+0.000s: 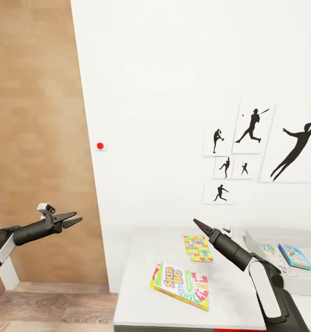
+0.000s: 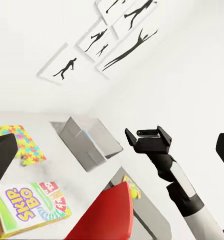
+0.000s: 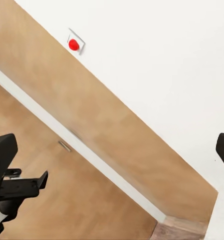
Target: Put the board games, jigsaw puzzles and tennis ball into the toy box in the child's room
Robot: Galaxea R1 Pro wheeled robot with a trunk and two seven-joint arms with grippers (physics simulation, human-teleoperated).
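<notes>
A Skip-Bo board game [image 1: 181, 286] lies flat near the table's front, and a bright jigsaw puzzle [image 1: 198, 247] lies behind it. The light-grey toy box [image 1: 303, 283] stands at the table's right and holds a blue board game [image 1: 295, 256] and a green-white one [image 1: 272, 254]. My right gripper [image 1: 195, 222] hovers open above the puzzle, empty. Off the table to the left, my left gripper [image 1: 77, 219] hangs open and empty in mid-air. The left wrist view looks across the Skip-Bo box [image 2: 32, 205], the puzzle [image 2: 22, 142] and the toy box [image 2: 87, 140]. The tennis ball shows there too; the bed is out of view.
The white table [image 1: 141, 304] stands against a white wall with black sports-silhouette pictures [image 1: 252, 127]. A wooden door [image 1: 35, 138] and a red wall button [image 1: 100, 145] are to the left. Something red [image 2: 107, 215] sits by the table's edge.
</notes>
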